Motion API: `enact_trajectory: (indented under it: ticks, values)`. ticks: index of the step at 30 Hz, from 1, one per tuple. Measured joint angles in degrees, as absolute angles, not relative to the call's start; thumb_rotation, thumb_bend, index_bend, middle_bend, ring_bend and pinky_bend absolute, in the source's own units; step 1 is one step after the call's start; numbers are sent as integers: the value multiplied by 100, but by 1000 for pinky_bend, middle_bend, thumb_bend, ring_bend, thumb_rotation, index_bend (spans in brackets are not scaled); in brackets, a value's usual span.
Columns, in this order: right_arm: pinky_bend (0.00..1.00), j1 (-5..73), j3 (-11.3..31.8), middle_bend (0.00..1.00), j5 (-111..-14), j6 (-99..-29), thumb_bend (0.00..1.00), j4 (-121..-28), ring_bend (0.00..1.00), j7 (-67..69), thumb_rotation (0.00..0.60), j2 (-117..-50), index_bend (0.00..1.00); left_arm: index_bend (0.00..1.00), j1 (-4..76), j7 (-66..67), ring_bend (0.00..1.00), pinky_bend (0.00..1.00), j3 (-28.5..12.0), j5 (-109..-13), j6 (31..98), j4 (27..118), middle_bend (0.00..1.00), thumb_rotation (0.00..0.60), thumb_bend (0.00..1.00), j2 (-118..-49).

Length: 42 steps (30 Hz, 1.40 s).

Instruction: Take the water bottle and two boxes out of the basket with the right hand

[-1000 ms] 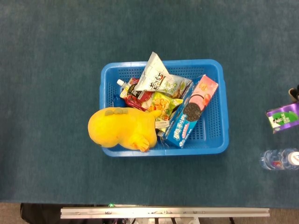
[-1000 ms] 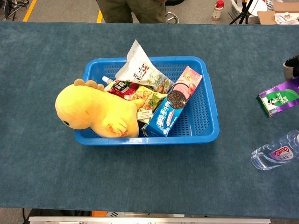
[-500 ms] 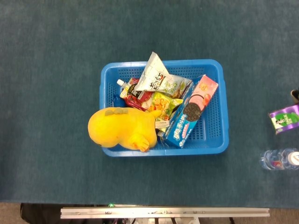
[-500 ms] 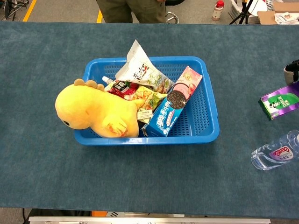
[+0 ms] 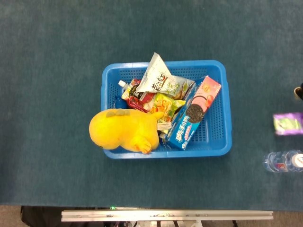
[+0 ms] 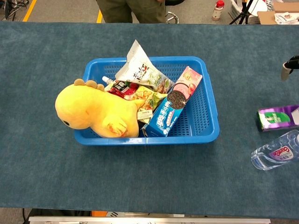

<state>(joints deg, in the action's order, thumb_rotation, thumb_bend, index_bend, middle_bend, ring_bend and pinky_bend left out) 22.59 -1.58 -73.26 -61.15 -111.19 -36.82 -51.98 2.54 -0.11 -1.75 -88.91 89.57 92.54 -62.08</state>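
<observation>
A purple and green box [image 6: 278, 117] is falling toward the blue cloth right of the blue basket [image 6: 205, 135], blurred in the head view [image 5: 288, 124]. Just in front of it a clear water bottle [image 6: 275, 151] stands upright. A blue and pink cookie box [image 6: 172, 108] leans inside the basket's right half [image 5: 193, 113]. Only a sliver of my right hand [image 6: 290, 65] shows at the right edge, above and apart from the purple box, holding nothing. My left hand is out of sight.
A yellow plush dinosaur [image 6: 93, 111] hangs over the basket's front left rim. Snack bags [image 6: 140, 70] and a red pouch fill the basket's middle. A person stands beyond the table's far edge.
The purple box has left my right hand and is dropping toward the cloth beside the bottle. The hand has opened wider at the right edge.
</observation>
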Motion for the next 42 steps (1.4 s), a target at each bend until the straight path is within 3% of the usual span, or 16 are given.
enact_trajectory:
  ticks: [7,13,23,42]
  values:
    - [409,2278,-124,302,-7470,-6160,0,-11166,231,-3537,600,-5198,313,273,257,-15,44,220,-184,-8885,8959,9247,99,600,203,-6218]
    - [405,2308,-30,302,-8151,-6358,0,-11131,231,-3056,600,-5333,313,273,255,-22,44,220,-183,-8874,8950,9249,99,600,202,-6212]
    - [403,2760,139,302,-9329,-6321,0,-10551,231,-2641,600,-6255,313,273,235,-77,44,220,-185,-8880,8985,9261,99,600,203,-6171]
    - [395,3351,198,302,-9769,-5945,0,-9890,223,-2424,600,-7166,313,273,198,-96,44,220,-178,-8902,9039,9287,99,600,203,-6128]
